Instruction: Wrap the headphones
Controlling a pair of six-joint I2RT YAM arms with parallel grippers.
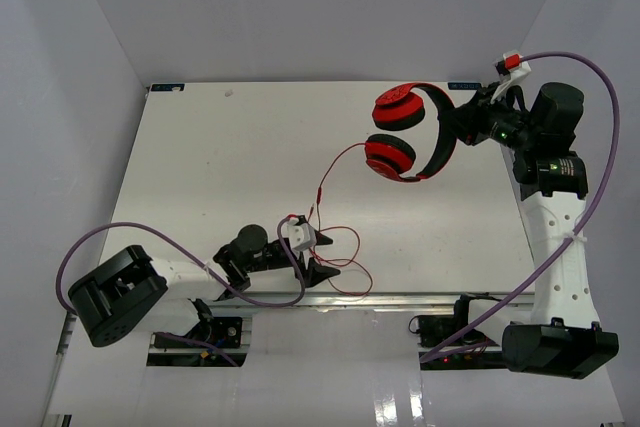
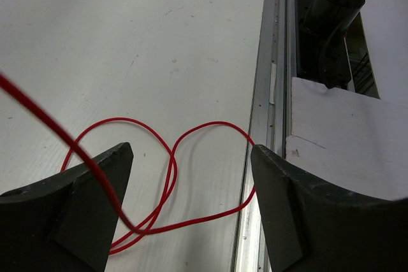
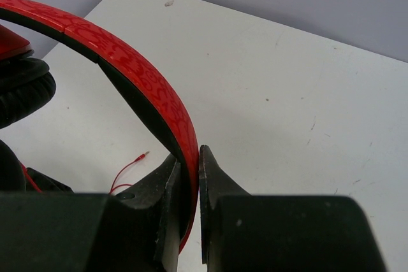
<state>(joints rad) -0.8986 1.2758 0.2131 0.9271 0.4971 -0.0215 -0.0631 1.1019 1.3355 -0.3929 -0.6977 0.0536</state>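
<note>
Gripping the headband (image 3: 140, 71) of the red headphones (image 1: 408, 133), the right tool (image 3: 190, 157) is pinched narrow on that thin band, with the earcups out to its left and apparently lifted off the worktop (image 1: 200, 167). The left tool (image 2: 191, 183) stands wide and holds nothing. The thin red cable (image 2: 171, 170) lies in crossed loops beneath its gap, and one strand passes close over one finger (image 2: 89, 195). Closing there may trap several strands at once or knot the loops. A snagged strand, pulled taut, could twist the band out of the right tool's slim pinch.
</note>
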